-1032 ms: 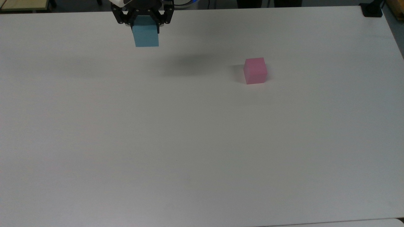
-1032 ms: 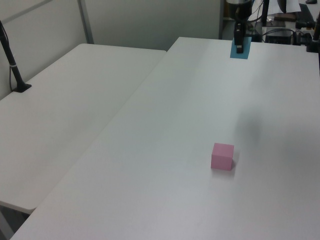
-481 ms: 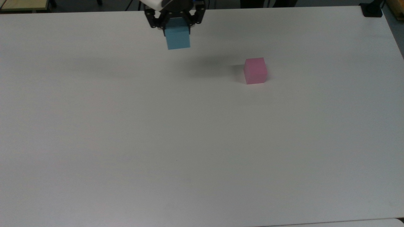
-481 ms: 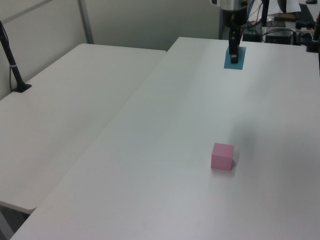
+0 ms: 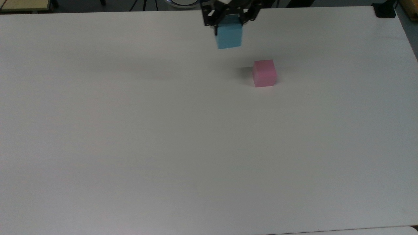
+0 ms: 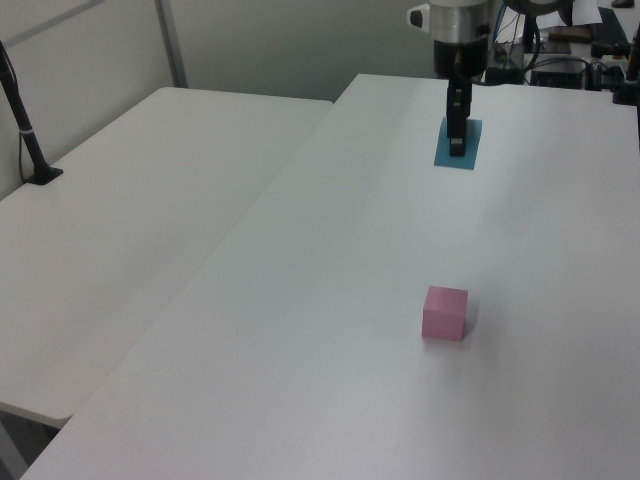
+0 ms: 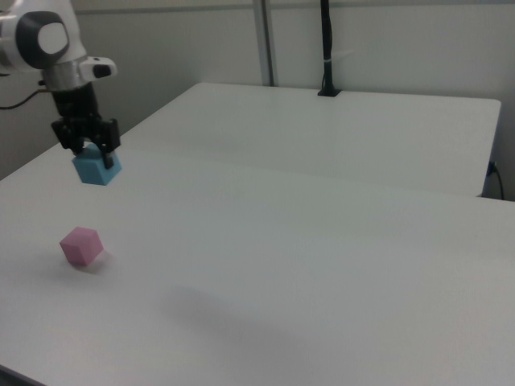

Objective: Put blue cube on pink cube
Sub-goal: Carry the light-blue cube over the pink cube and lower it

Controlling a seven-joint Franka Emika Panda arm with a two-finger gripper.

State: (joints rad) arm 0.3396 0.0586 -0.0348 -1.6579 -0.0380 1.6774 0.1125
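Gripper (image 5: 229, 26) clamps the matte blue cube (image 5: 229, 37) aloft; the plain-faced pink cube (image 5: 264, 73) sits apart on the smooth white table (image 5: 196, 137).

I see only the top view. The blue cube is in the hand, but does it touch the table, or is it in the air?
Observer: In the air. In the right view the blue cube hangs in the hand, clear of the table.
Operator: Is the grip centred?
Observer: In the left view one finger runs down the middle of the cube's face.
Operator: What is beside my table?
Observer: A second white table, on the left view's left.
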